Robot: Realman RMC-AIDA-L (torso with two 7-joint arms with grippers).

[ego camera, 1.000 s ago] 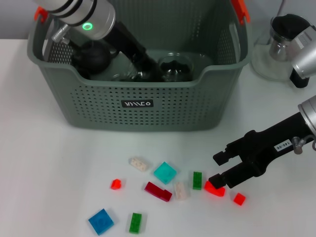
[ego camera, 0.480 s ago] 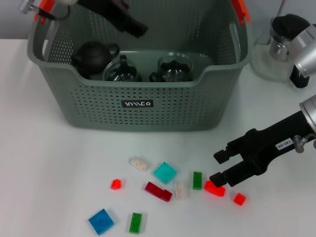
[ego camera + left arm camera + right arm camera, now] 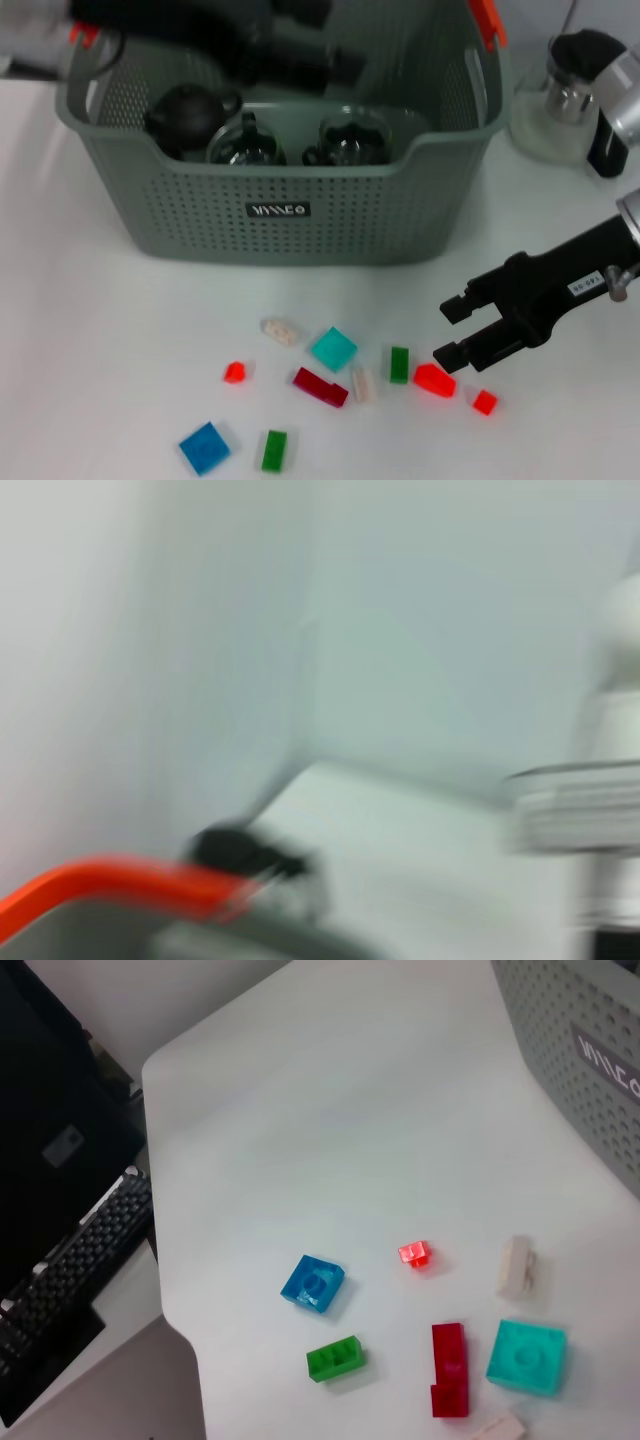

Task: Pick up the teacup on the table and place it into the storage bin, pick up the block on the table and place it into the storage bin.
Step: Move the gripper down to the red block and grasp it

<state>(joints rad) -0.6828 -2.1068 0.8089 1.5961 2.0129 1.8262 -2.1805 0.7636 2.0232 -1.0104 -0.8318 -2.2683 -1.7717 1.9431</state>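
Note:
The grey-green storage bin (image 3: 280, 240) stands at the back of the table. It holds a black teapot (image 3: 185, 115) and two glass teacups (image 3: 245, 145) (image 3: 350, 140). My left arm (image 3: 270, 50) sweeps above the bin as a dark blur. My right gripper (image 3: 450, 332) is open low over the table at the right. Its lower finger (image 3: 447, 355) hangs just above a red block (image 3: 433, 380), and nothing sits between the fingers. Several more blocks lie nearby: a teal one (image 3: 333, 349), a dark red one (image 3: 320, 386), a green one (image 3: 399, 364) and a blue one (image 3: 204, 447).
A glass pot with a black lid (image 3: 575, 85) stands at the back right beside the bin. The right wrist view shows the scattered blocks, the bin's corner (image 3: 590, 1070), the table's edge and a keyboard (image 3: 70, 1260) beyond it. An orange-red handle end (image 3: 120, 880) shows in the left wrist view.
My left arm rose out of the bin, leaving a teacup inside, and swung across above it. My right gripper drew slightly up and back from the red block.

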